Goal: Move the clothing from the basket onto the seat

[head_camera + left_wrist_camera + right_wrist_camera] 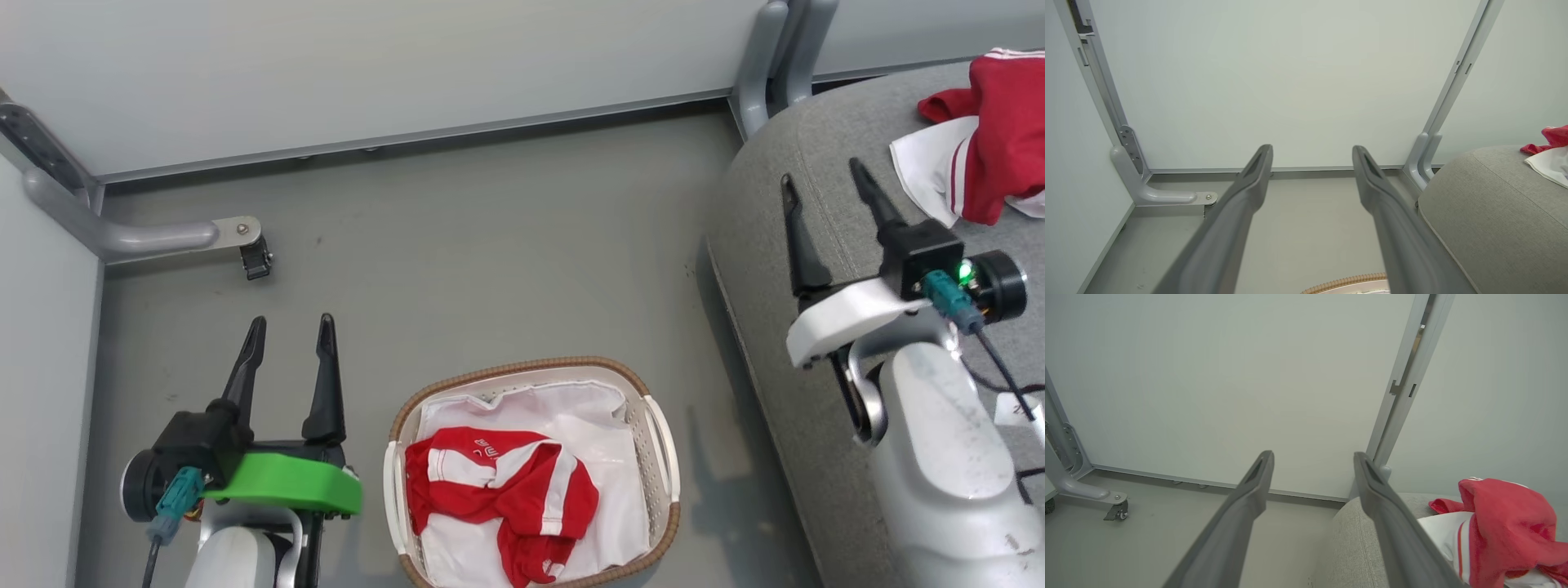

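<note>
Left end effector point(293, 320) at 8 o'clock, wide, empty. Right end effector point(820, 171) at 3 o'clock over seat point(816, 457), wide, empty. One red garment point(498, 490) in basket point(522, 367), 6 o'clock; second red garment point(1000, 122) on seat, 2 o'clock.

The grey floor point(490, 245) carries the basket point(638, 433) and, beside it, the seat point(824, 131).

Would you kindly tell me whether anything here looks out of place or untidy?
Nothing looks spilled or damaged. One red garment lies crumpled in the basket, and a second garment lies bunched on the seat.
</note>
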You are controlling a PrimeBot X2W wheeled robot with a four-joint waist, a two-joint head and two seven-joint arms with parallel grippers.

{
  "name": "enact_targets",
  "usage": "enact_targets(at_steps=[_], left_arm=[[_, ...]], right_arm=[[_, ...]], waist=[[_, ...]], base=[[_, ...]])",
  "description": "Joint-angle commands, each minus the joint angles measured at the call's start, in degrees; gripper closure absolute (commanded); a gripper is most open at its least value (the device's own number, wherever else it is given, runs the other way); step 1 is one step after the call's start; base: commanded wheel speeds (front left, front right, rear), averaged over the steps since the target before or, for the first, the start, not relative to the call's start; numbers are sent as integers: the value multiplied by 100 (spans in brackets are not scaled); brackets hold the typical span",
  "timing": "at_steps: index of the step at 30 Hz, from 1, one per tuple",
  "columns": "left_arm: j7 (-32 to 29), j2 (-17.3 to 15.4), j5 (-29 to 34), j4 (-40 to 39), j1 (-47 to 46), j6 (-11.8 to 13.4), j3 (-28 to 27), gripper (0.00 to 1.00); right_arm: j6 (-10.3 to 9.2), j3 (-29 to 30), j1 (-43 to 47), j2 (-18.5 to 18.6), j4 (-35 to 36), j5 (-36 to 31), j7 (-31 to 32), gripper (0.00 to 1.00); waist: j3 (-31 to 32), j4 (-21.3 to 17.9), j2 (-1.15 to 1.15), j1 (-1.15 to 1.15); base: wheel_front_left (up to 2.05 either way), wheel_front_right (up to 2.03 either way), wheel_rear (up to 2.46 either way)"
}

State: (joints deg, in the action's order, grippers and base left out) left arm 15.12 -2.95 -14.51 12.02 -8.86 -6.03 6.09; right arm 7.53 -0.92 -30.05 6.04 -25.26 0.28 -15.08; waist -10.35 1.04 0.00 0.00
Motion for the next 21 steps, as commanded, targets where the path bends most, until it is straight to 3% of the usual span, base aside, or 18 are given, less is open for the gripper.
enact_targets(at_steps=[1,6,21], left_arm=[[5,1,13,-33,144,25,-71,0],[5,4,-129,-38,376,55,-126,0],[4,3,-197,88,609,75,-71,0]], right_arm=[[-8,-28,234,-72,64,23,-14,0],[-8,-161,838,-278,202,244,-14,0],[-8,-335,1573,-304,538,652,-14,0]], waist=[[122,107,0,0],[201,163,0,0],[343,138,0,0]], base=[[0,0,0],[0,0,0],[0,0,0]])
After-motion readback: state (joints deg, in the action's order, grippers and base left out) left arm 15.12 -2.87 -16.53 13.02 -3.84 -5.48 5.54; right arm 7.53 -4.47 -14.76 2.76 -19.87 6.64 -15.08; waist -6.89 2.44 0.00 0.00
